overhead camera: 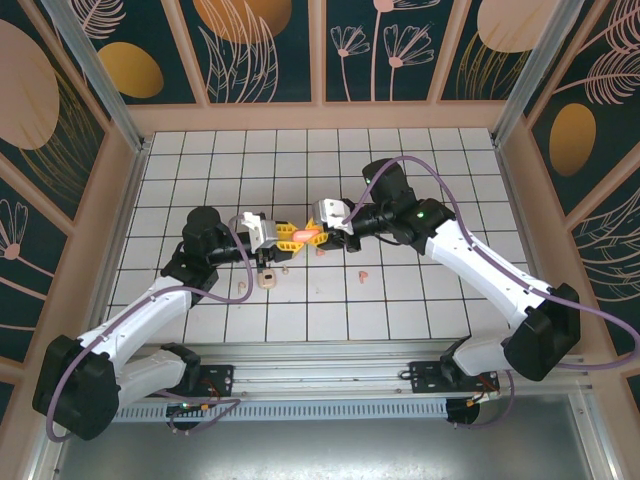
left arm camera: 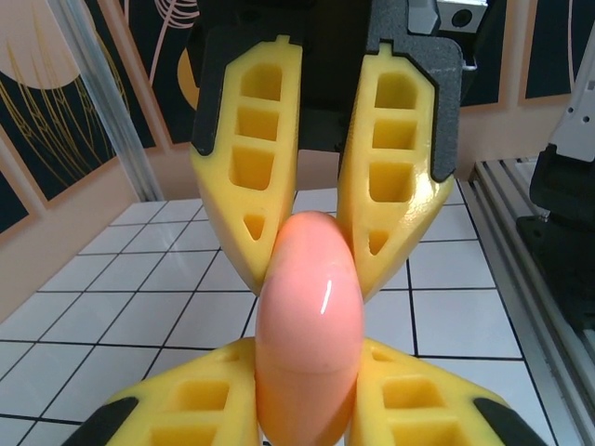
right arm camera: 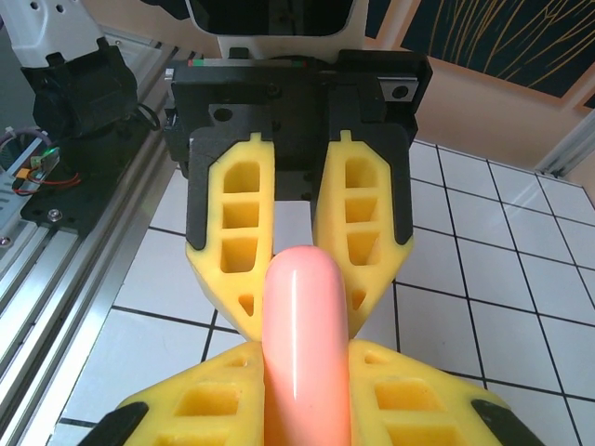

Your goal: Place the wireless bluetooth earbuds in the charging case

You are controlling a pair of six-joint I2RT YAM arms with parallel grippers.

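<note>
Bright, even light is falling from overhead onto the white tiled table (overhead camera: 400, 300), and shadows on it are lying faint and soft. In the left wrist view a thin white glint is sitting on the glossy coral-pink charging case (left arm camera: 309, 344); in the right wrist view a long pale streak is running along it. The wall panels (left arm camera: 56, 139) behind are blurring slightly, and the top view's frame posts (overhead camera: 90, 70) are leaning outward.

The top camera looks down from high above; the wrist cameras, close behind left gripper (left arm camera: 307, 351) and right gripper (right arm camera: 305, 349), face each other, sharing the pink case (left arm camera: 309, 297)
</note>
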